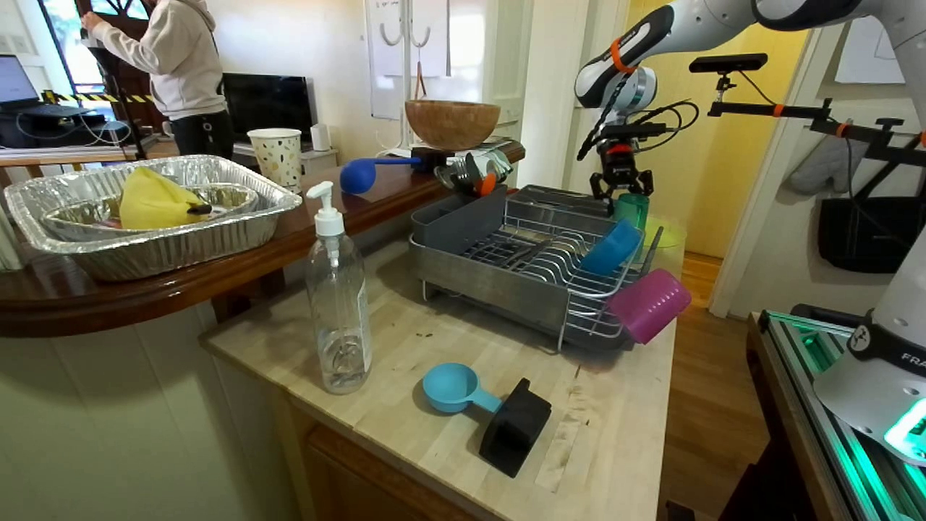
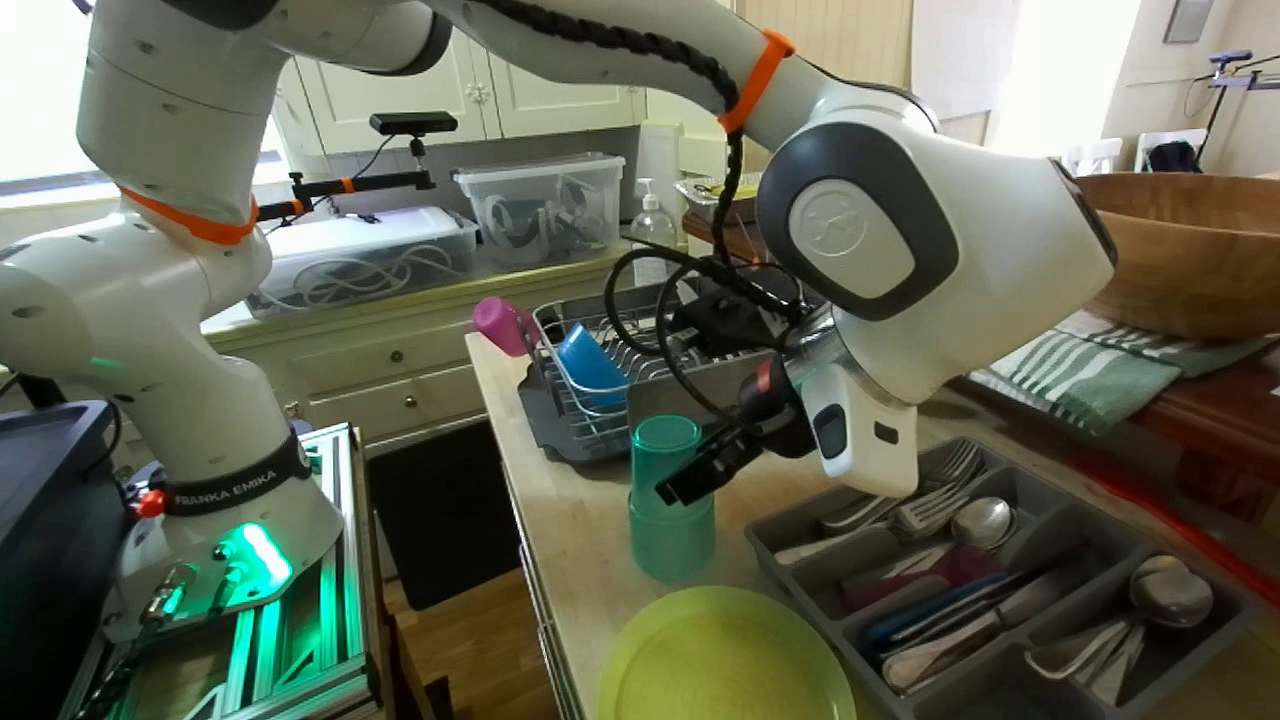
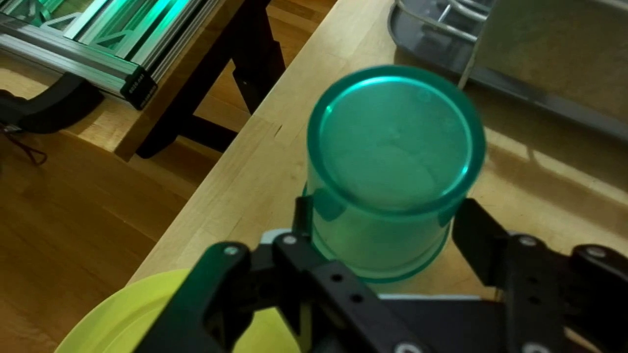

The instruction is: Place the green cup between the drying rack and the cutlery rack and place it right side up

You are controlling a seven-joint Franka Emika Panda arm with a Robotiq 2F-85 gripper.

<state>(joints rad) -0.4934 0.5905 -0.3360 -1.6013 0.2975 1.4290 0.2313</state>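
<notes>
The green cup is upside down, its closed base facing the wrist camera; it appears to rest on the counter near the counter's edge. My gripper has a finger against each side of it, shut on the cup. In both exterior views the jaws are near the cup's upper part, and the arm comes down from above. The grey wire drying rack stands just beyond the cup. The cutlery rack, a grey divided tray with forks, spoons and knives, lies beside it, away from the counter edge.
A yellow-green plate lies close to the cup. In the drying rack sit a magenta cup at the corner and a blue cup. A soap bottle and a blue scoop stand on the counter.
</notes>
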